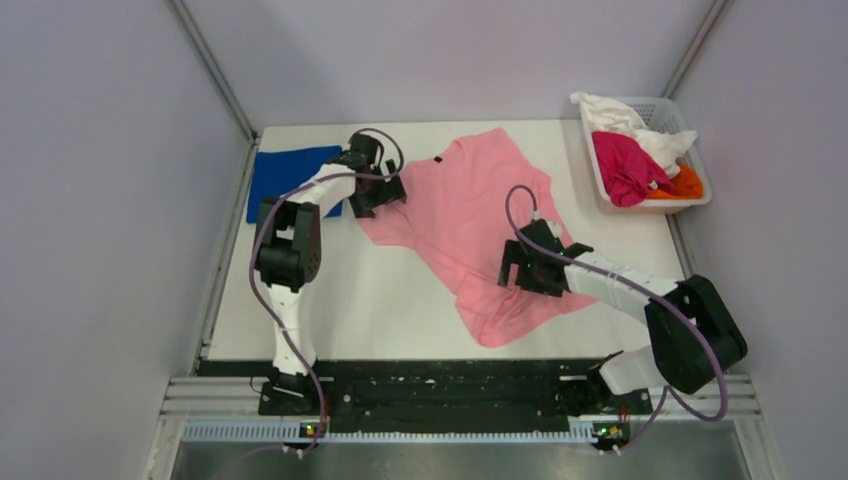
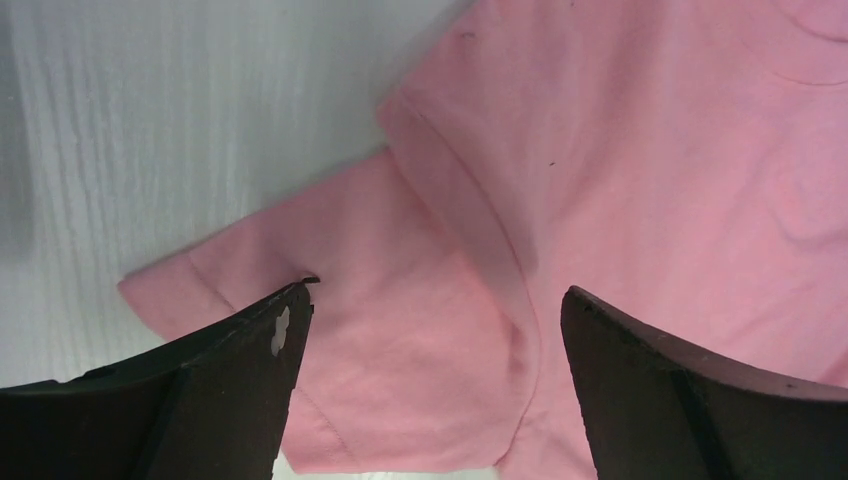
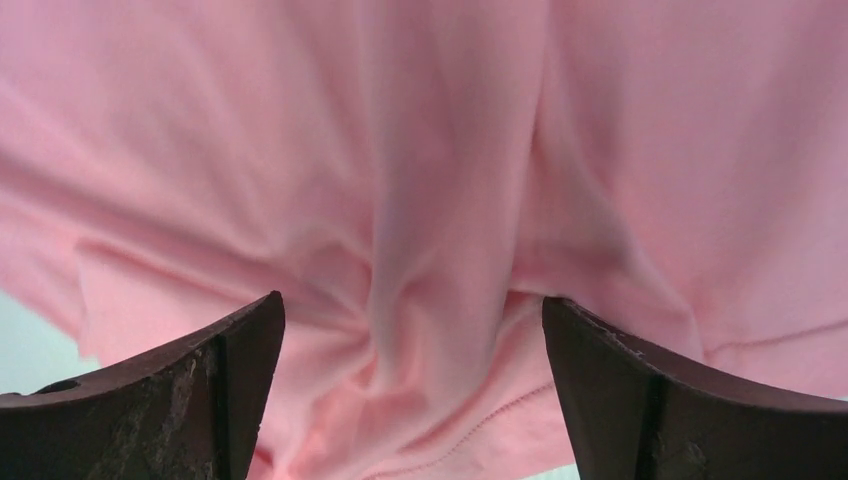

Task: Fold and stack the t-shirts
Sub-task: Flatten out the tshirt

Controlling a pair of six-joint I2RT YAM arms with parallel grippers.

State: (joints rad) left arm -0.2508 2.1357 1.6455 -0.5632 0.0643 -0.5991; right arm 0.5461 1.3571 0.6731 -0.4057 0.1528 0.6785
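A light pink t-shirt (image 1: 470,215) lies spread and wrinkled across the middle of the white table, with a small dark tag at its neck. My left gripper (image 1: 375,195) hovers open over the shirt's left sleeve (image 2: 330,330), jaws wide on either side of it. Over the shirt's lower right part hangs my right gripper (image 1: 522,268), open, with bunched folds and a stitched hem (image 3: 440,330) between its fingers. A folded royal blue t-shirt (image 1: 285,180) lies flat at the far left, behind the left arm.
A white slotted basket (image 1: 700,200) at the far right holds magenta (image 1: 625,165), white (image 1: 640,125) and orange (image 1: 685,185) shirts. Grey walls close in the table on the left, the right and the back.
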